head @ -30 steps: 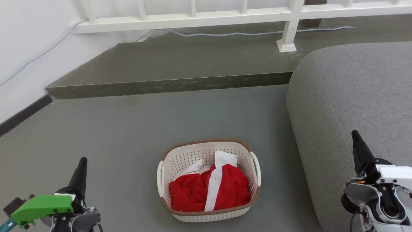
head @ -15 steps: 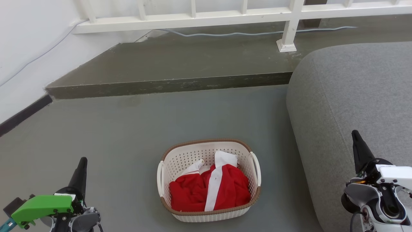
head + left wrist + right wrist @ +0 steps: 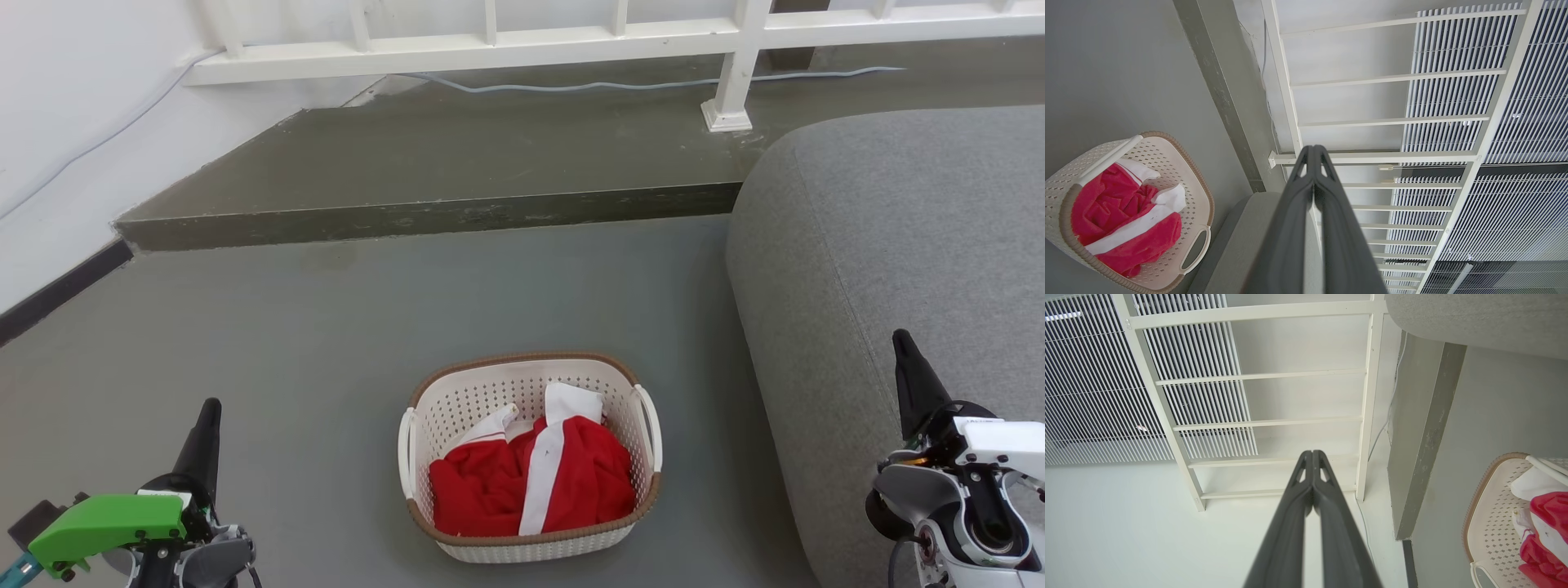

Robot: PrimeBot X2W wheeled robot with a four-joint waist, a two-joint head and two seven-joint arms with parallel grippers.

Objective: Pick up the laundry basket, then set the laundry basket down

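Note:
The laundry basket (image 3: 457, 400) is cream-white and perforated, with a brown rim and two white side handles. It stands on the grey floor in the lower middle of the head view, holding a crumpled red and white garment (image 3: 531, 482). My left gripper (image 3: 211, 410) hovers to the basket's left, shut and holding nothing. My right gripper (image 3: 900, 339) is off to the basket's right, in front of the sofa, also shut and holding nothing. The basket (image 3: 1196, 192) lies at the lower left of the left wrist view, beside the shut left gripper (image 3: 1313, 149). At the right edge of the right wrist view is the basket (image 3: 1488, 522), with the right gripper (image 3: 1312, 453).
A grey sofa (image 3: 898, 245) rises close on the basket's right. A raised dark step (image 3: 424, 216) crosses the floor behind it, with a white railing (image 3: 522, 49) and a loose cable (image 3: 653, 83) beyond. A white wall with a dark skirting (image 3: 57, 294) runs along the left.

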